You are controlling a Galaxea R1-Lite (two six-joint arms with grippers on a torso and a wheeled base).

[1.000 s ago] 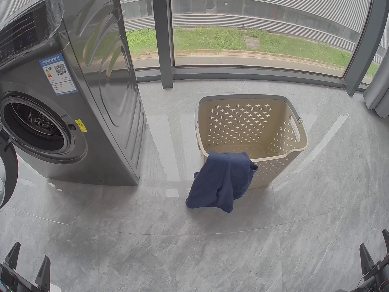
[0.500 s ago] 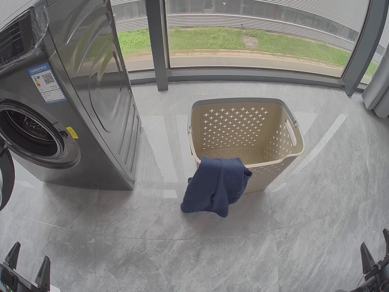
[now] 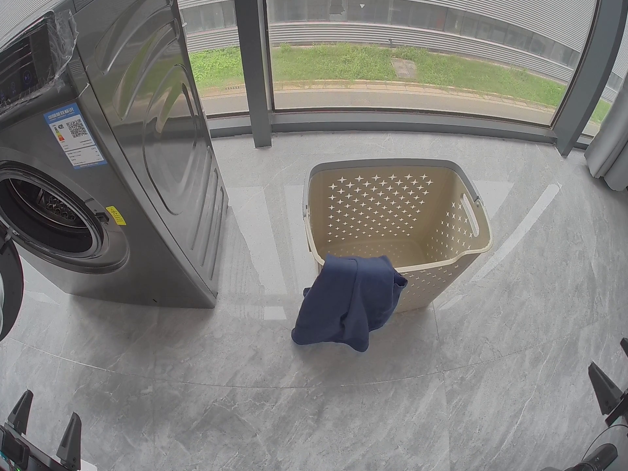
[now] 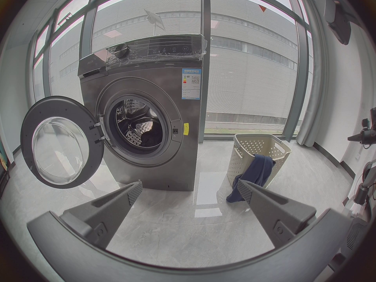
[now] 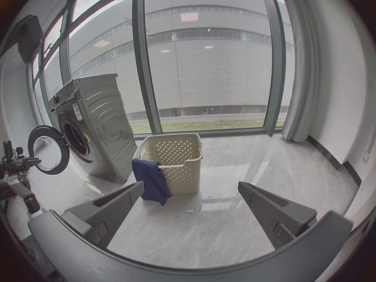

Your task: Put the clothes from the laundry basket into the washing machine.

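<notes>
A beige laundry basket (image 3: 386,197) with a grey rim stands on the floor in the middle. A dark blue garment (image 3: 350,299) hangs over its near rim and reaches the floor. To the left stands the grey washing machine (image 3: 144,132), its round door (image 4: 58,141) swung open and the drum (image 3: 49,220) showing. In the left wrist view a dark piece of cloth (image 4: 150,136) lies inside the drum. My left gripper (image 3: 46,420) is open and low at the near left, far from the basket. The right gripper (image 3: 611,367) is open at the near right, holding nothing.
Tall windows (image 3: 405,47) with dark frames run behind the basket. A grey curtain (image 3: 608,145) hangs at the far right. Bare grey tiled floor (image 3: 294,400) lies between the grippers and the basket.
The head view shifted a little between the earliest frame and the later ones. The right gripper has edged slightly forward and outward. Basket, garment and left gripper lie as before.
</notes>
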